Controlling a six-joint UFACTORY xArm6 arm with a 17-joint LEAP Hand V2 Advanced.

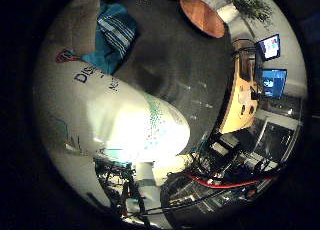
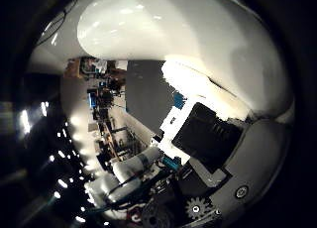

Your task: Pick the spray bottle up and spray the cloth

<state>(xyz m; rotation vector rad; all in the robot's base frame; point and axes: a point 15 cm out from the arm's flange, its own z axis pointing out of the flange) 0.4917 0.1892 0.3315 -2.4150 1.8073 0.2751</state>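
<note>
The white spray bottle [image 1: 115, 115] with dark print and a teal pattern on its label lies right against my palm and fills much of both views. My hand [image 2: 208, 139] shows as white and black finger parts curled against the bottle's smooth white body [image 2: 198, 34], so it is shut on the bottle. Beyond the bottle, a blue cloth [image 1: 112, 32] with white stripes lies crumpled on the dark grey table [image 1: 185, 60]. The bottle's nozzle and trigger are hidden.
A round brown wooden top [image 1: 202, 15] stands past the table's far side, with a green plant [image 1: 250, 2] behind it. A light wooden desk [image 1: 242, 95] carries two lit screens [image 1: 272, 82]. The robot's arm [image 2: 129, 168] shows in the thumb side view.
</note>
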